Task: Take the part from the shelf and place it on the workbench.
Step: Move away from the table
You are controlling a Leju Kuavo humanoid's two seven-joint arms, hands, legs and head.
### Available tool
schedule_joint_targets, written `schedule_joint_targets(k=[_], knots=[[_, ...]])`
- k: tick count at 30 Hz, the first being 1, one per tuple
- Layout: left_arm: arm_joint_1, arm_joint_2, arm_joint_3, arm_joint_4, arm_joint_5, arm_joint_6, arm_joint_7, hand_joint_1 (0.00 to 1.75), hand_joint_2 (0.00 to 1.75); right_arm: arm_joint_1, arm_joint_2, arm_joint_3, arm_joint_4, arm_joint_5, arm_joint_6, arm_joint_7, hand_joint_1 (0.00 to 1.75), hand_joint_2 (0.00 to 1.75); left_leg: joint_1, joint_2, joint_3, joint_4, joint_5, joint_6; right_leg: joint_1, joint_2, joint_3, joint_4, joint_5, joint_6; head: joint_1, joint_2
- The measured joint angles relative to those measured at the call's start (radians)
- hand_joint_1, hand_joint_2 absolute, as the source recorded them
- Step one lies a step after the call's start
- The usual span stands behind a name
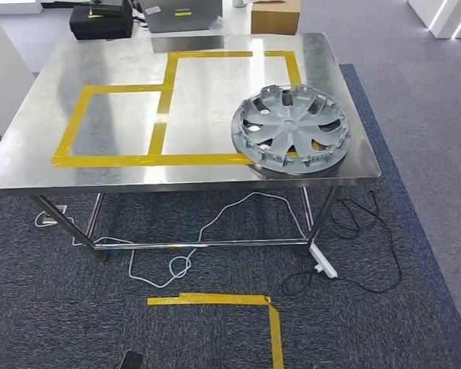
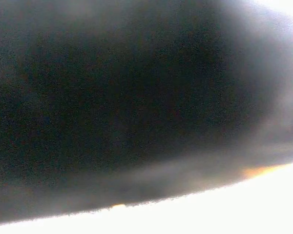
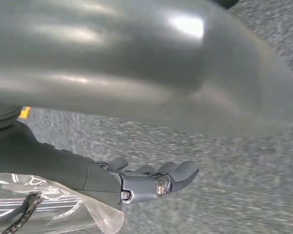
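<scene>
The part (image 1: 290,129), a round grey plastic wheel cover with curved spokes and a notched, clip-lined rim, lies flat at the right of the head view, on the near right corner of the workbench (image 1: 124,58), its edge just reaching the bench's front lip. It covers the corner of a yellow tape outline (image 1: 158,123) stuck to the benchtop in two adjoining rectangles. The benchtop is brushed, reflective sheet steel on thin tubular legs. Along its far edge, at the top of the frame, stand a black case (image 1: 101,19), a grey box (image 1: 181,15) and a cardboard box (image 1: 274,15). Below, the floor is dark speckled carpet crossed by a white cable (image 1: 217,219) and a black cable (image 1: 367,231), with a yellow tape corner (image 1: 263,301) low in the frame.

In the right wrist view the right hand (image 3: 152,180) hangs over carpet, its dark fingers (image 3: 183,171) stretched out together, holding nothing. I cannot tell the left hand's state: its wrist view is a dark blur.
</scene>
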Motion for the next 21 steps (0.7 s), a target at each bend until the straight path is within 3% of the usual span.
schedule_joint_targets(k=[2,3,5,6,7,8,10,11,12,13,14,16,17,18,19,21], knots=[[0.001,-0.002,0.0,0.0,-0.002,0.0,-0.003,0.0,0.0,-0.001,0.0,0.0,0.0,0.0,0.002,-0.001,0.0,0.0,0.005,-0.044,0.084,-0.136,0.014,0.006,0.0,0.019,-0.025,0.008,0.02,0.011,0.0,0.0],[0.002,-0.003,0.0,0.0,-0.002,0.0,-0.004,0.0,0.0,-0.002,0.0,0.0,0.0,0.0,0.003,-0.002,0.0,0.0,0.005,-0.056,0.101,-0.17,0.01,0.008,0.001,0.028,-0.036,0.009,0.032,0.016,0.0,0.0],[0.002,-0.006,0.001,0.0,-0.002,0.001,-0.005,0.0,0.0,0.002,-0.002,0.0,0.0,0.0,0.003,-0.002,0.0,0.0,0.004,-0.042,0.095,-0.184,0.012,0.017,-0.001,0.047,-0.052,0.007,0.054,0.026,0.0,0.0],[0.001,-0.007,0.001,0.0,-0.002,0.001,-0.005,0.0,0.0,0.004,-0.003,0.0,0.0,0.0,0.004,-0.002,0.0,0.0,0.005,-0.029,0.087,-0.185,0.018,0.023,-0.001,0.043,-0.061,0.01,0.049,0.032,0.0,0.0],[0.001,-0.008,0.002,0.0,-0.002,0.002,-0.006,0.0,0.0,0.006,-0.004,0.0,0.0,0.0,0.004,-0.002,0.0,0.0,0.005,-0.014,0.078,-0.185,0.026,0.032,0.0,0.028,-0.075,0.03,0.026,0.037,0.004,0.0],[0.001,-0.009,0.002,0.0,-0.002,0.002,-0.006,0.0,0.0,0.007,-0.005,0.0,0.0,0.0,0.004,-0.002,0.0,0.0,0.004,0.002,0.068,-0.186,0.035,0.041,0.0,0.008,-0.093,0.071,-0.014,0.041,0.008,0.0],[0.002,-0.009,0.004,0.0,-0.002,0.003,-0.006,0.0,0.0,0.004,-0.005,0.0,0.0,0.0,0.006,-0.002,0.0,0.0,-0.005,0.034,0.047,-0.182,0.05,0.051,0.001,-0.032,-0.131,0.207,-0.111,0.046,0.014,0.0],[0.002,-0.008,0.005,0.0,-0.002,0.003,-0.006,0.0,0.0,0.004,-0.006,0.0,0.0,0.0,0.006,-0.002,0.0,0.0,-0.01,0.049,0.036,-0.18,0.058,0.053,0.001,-0.039,-0.141,0.271,-0.138,0.047,0.015,0.0],[0.001,-0.008,0.006,0.0,-0.002,0.003,-0.006,0.0,0.0,0.004,-0.006,0.0,0.0,0.0,0.007,-0.004,0.0,0.0,-0.015,0.061,0.024,-0.177,0.064,0.054,0.001,-0.042,-0.136,0.308,-0.143,0.045,0.014,0.0],[0.0,-0.008,0.007,0.0,-0.001,0.003,-0.006,0.0,0.0,0.006,-0.006,0.0,0.0,0.0,0.008,-0.006,0.0,0.0,-0.019,0.069,0.011,-0.174,0.071,0.055,0.002,-0.044,-0.114,0.309,-0.128,0.041,0.014,0.0],[-0.002,-0.008,0.008,0.0,-0.001,0.003,-0.006,0.0,0.0,0.007,-0.006,0.0,0.0,0.002,0.009,-0.008,0.0,0.0,-0.024,0.074,-0.001,-0.172,0.079,0.056,0.005,-0.045,-0.072,0.272,-0.103,0.034,0.014,0.0],[-0.006,-0.01,0.01,0.0,0.002,0.002,-0.008,0.0,0.0,0.008,-0.009,0.0,0.0,0.005,0.008,-0.015,0.0,0.0,-0.032,0.08,-0.017,-0.168,0.094,0.056,0.014,-0.051,0.051,0.123,-0.082,0.011,0.014,0.0],[-0.008,-0.012,0.011,0.0,0.003,0.002,-0.008,0.0,0.0,0.006,-0.011,0.0,0.0,0.007,0.008,-0.017,0.0,0.0,-0.034,0.081,-0.023,-0.167,0.102,0.054,0.019,-0.055,0.105,0.05,-0.088,0.002,0.013,0.0],[-0.009,-0.014,0.012,0.0,0.003,0.002,-0.009,0.0,0.0,0.005,-0.013,0.0,0.0,0.007,0.007,-0.019,0.0,0.0,-0.033,0.082,-0.026,-0.166,0.111,0.051,0.024,-0.058,0.137,0.0,-0.098,-0.005,0.013,0.0],[-0.01,-0.015,0.013,0.0,0.004,0.001,-0.01,0.0,0.0,0.004,-0.014,0.0,0.0,0.008,0.007,-0.02,0.0,0.0,-0.032,0.083,-0.029,-0.166,0.119,0.047,0.027,-0.061,0.149,-0.026,-0.103,-0.008,0.014,0.0],[-0.009,-0.016,0.015,0.0,0.004,0.0,-0.011,0.0,0.0,0.005,-0.014,0.001,0.0,0.008,0.007,-0.02,0.0,0.0,-0.028,0.076,-0.036,-0.164,0.124,0.035,0.026,-0.061,0.137,-0.039,-0.088,-0.014,0.015,0.0]])
